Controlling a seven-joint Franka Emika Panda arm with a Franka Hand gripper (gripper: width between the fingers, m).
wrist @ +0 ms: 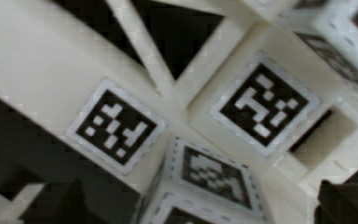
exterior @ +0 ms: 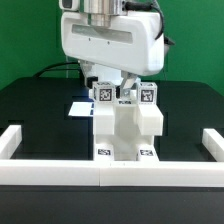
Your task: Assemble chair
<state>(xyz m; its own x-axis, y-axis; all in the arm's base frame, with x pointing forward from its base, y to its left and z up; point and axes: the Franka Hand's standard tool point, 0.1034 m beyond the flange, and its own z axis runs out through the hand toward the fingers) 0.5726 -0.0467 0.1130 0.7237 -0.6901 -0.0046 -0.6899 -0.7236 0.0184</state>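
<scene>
Close under my wrist camera, the white chair [wrist: 176,60] fills mid-frame, three square tags [wrist: 114,125] on adjoining faces, black table [wrist: 7,140] showing behind.

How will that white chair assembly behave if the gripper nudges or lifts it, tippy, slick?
The chair assembly looks rigid: chunky, blocky plastic, so it likely won't flex. Standing tall on a fairly narrow footprint against the front rail, a high sideways push could tip it. Its smooth white faces may be slippery.

arm: white glossy boxy wrist housing [exterior: 108,42] | ribbed grey metal cylinder on top, upper centre | black cable at right side | dark finger parts beneath housing
</scene>
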